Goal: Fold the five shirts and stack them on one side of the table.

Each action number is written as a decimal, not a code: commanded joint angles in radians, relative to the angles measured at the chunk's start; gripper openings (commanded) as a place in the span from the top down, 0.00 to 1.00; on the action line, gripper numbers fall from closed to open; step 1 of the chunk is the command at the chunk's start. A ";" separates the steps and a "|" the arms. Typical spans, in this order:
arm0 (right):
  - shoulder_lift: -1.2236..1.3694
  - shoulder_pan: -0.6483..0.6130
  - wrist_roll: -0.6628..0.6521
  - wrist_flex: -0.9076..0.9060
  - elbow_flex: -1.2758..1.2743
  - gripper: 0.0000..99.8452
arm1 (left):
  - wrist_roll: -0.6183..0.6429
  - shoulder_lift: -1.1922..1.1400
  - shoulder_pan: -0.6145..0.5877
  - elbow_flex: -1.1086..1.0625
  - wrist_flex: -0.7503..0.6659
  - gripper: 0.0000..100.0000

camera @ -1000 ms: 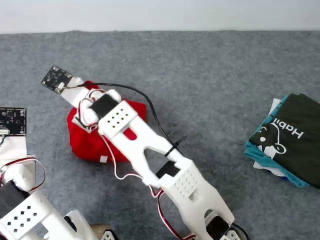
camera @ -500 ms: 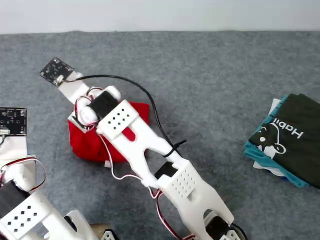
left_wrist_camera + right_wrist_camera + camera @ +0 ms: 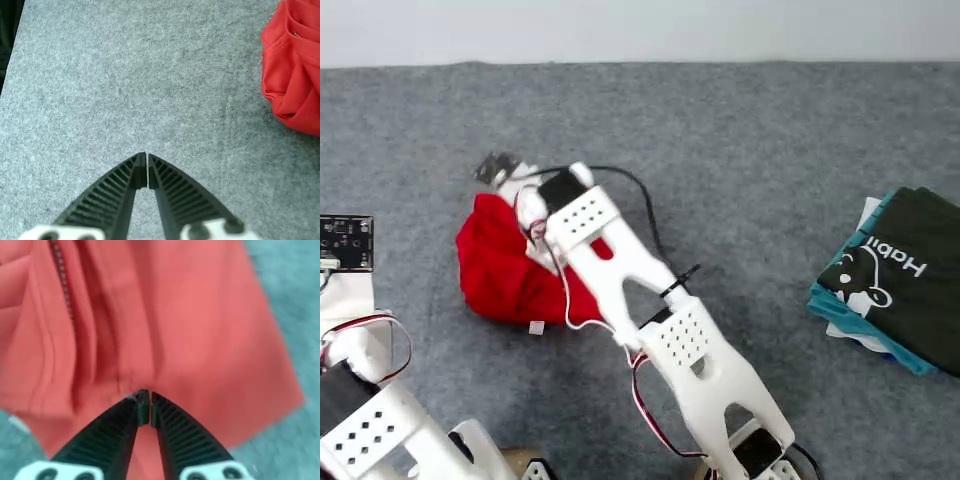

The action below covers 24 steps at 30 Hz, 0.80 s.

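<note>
The only writing in sight is white lettering and a white cartoon figure printed on the dark shirt, which tops the stack of folded shirts at the 3 o'clock edge of the table. A teal shirt and a sliver of white cloth peek out beneath it. A small white tag sticks out of the red shirt at its 6 o'clock edge; nothing on it can be read.

The red shirt lies bunched at about 9 o'clock from the table's centre, well apart from the stack. From above, the right arm stretches from 6 o'clock up to the shirt's 1 o'clock corner, its wrist covering the grip. The right wrist view shows what that hides: the right gripper has its jaws closed tip to tip, pinching a fold of the red cloth, with a stitched seam running nearby.

The left arm sits at 7 o'clock. Its wrist view shows the left gripper closed with nothing between the tips, over bare grey table, the red shirt off to one side and not touching it.
</note>
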<state>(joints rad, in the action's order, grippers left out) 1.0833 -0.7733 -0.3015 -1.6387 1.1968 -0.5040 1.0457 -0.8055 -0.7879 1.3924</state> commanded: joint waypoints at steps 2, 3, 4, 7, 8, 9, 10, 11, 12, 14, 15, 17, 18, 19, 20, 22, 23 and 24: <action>-0.002 -0.116 -0.032 0.117 0.035 0.99 | 0.008 0.014 0.002 0.007 -0.025 0.98; -0.010 -0.150 -0.031 0.140 0.044 0.99 | 0.008 0.014 0.002 0.007 -0.025 0.98; -0.022 -0.180 -0.031 0.156 0.063 0.99 | 0.008 0.014 0.002 0.007 -0.025 0.98; -0.058 -0.240 -0.028 0.168 0.153 0.99 | 0.008 0.014 0.002 0.010 -0.025 0.98; -0.068 -0.248 -0.026 0.162 0.189 0.99 | 0.008 0.014 0.002 0.010 -0.025 0.98; -0.079 -0.249 -0.026 0.153 0.219 0.99 | 0.008 0.014 0.002 0.010 -0.025 0.98; -0.088 -0.246 -0.026 0.136 0.250 0.99 | 0.008 0.014 0.002 0.010 -0.025 0.98; -0.094 -0.239 -0.026 0.117 0.276 0.99 | 0.008 0.014 0.002 0.010 -0.025 0.98; -0.101 -0.220 -0.026 0.096 0.298 0.99 | 0.008 0.014 0.002 0.010 -0.025 0.98; -0.104 -0.179 -0.026 0.050 0.328 0.99 | 0.008 0.014 0.005 0.010 -0.025 0.98; -0.099 -0.150 -0.026 0.028 0.336 0.99 | 0.008 0.014 0.006 0.010 -0.025 0.98; -0.094 -0.096 -0.025 -0.007 0.327 0.99 | 0.008 0.014 0.006 0.008 -0.026 0.98; -0.088 -0.074 -0.025 -0.019 0.310 0.99 | 0.008 0.014 0.006 0.007 -0.028 0.98; -0.081 -0.056 -0.025 -0.033 0.301 0.99 | 0.008 0.014 0.006 0.007 -0.029 0.98; -0.073 -0.045 -0.025 -0.047 0.292 0.99 | 0.008 0.014 0.006 0.007 -0.029 0.98; -0.058 -0.039 -0.025 -0.079 0.276 0.99 | 0.008 0.014 0.006 0.007 -0.029 0.98; -0.048 -0.044 -0.025 -0.101 0.276 0.99 | 0.008 0.014 0.006 0.005 -0.029 0.98; -0.039 -0.050 -0.025 -0.120 0.278 0.99 | 0.008 0.014 0.006 0.005 -0.029 0.98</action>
<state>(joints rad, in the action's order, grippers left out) 1.0648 -0.8255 -0.3245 -1.7108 1.4699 -0.5040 1.0457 -0.8055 -0.7879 1.3924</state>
